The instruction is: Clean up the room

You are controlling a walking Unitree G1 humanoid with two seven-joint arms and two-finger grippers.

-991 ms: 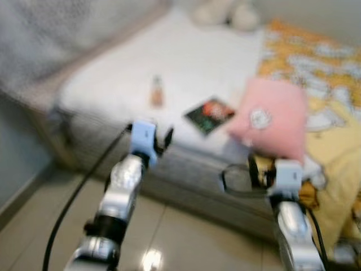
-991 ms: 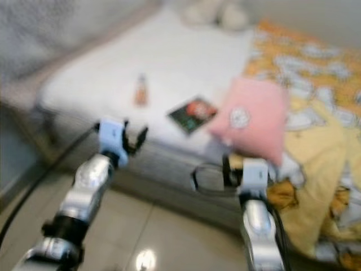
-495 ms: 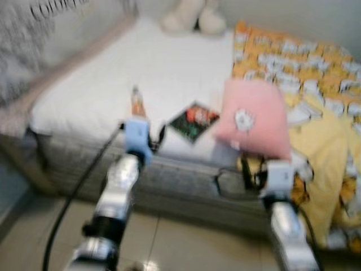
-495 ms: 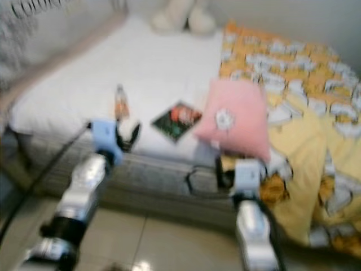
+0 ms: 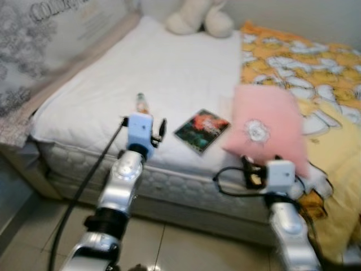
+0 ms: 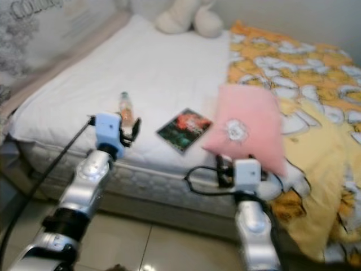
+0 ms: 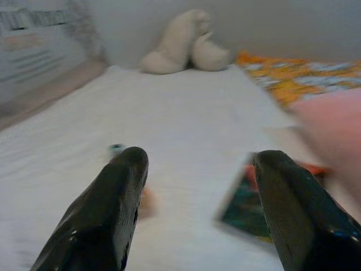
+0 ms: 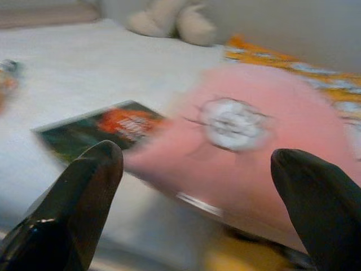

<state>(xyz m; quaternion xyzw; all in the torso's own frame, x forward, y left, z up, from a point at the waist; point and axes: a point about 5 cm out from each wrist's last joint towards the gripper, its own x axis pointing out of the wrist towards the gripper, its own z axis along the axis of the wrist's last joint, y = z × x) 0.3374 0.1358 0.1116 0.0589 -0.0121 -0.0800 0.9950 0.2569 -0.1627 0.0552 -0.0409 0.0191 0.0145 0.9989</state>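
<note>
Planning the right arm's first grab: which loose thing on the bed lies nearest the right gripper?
The pink pillow, just beyond the right gripper; the book and bottle lie further left.

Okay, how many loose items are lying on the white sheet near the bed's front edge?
3: a small orange-labelled bottle on the left, a dark glossy book in the middle, a pink square cushion on the right.
</note>
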